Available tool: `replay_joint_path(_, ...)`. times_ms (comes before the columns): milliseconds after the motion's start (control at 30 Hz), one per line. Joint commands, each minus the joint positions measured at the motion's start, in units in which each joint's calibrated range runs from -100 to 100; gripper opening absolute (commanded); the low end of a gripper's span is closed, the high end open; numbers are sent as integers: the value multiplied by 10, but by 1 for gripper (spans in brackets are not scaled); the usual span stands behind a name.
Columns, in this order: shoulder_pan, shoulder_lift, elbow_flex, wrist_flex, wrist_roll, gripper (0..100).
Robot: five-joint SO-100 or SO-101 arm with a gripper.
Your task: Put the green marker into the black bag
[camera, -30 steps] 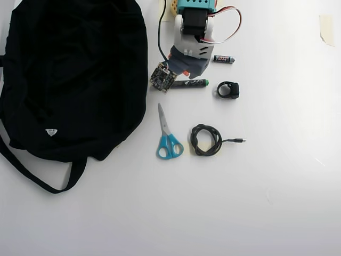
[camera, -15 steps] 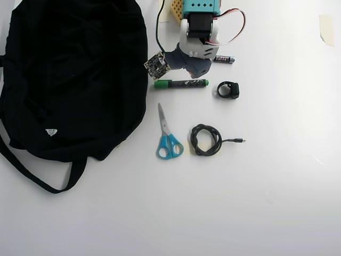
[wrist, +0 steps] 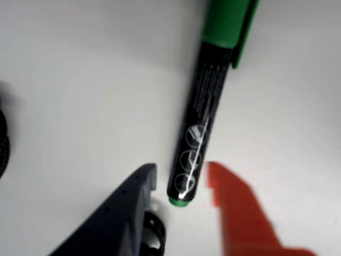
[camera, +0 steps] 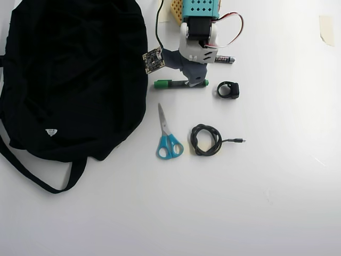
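The green marker (camera: 173, 84) lies flat on the white table, just right of the black bag (camera: 74, 80), with its green cap toward the bag. In the wrist view the green marker (wrist: 200, 122) runs from the top edge down to its green end. My gripper (camera: 195, 81) is open and low over the marker's right part. In the wrist view the gripper (wrist: 182, 170) straddles that end: the dark blue finger (wrist: 128, 213) is on the left and the orange finger (wrist: 237, 218) on the right. Neither visibly touches the barrel.
A small black battery (camera: 225, 59) lies behind the gripper and a black ring-shaped part (camera: 228, 89) just right of the marker. Blue-handled scissors (camera: 169, 140) and a coiled black cable (camera: 206, 140) lie in front. The bag's strap (camera: 37, 178) trails forward.
My gripper went from just behind the marker's right part down over it. The wrist camera board swung toward the bag. The marker has not moved.
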Motion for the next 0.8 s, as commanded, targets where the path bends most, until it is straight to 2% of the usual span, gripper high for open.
replay_joint_path(0, -3, 10, -6, -4, -21, 20)
replay_joint_path(267, 2, 30, -13, -4, -50, 22)
replay_joint_path(433, 4, 30, -12, -16, -51, 25)
replay_joint_path(767, 13, 76, -13, -60, -51, 25)
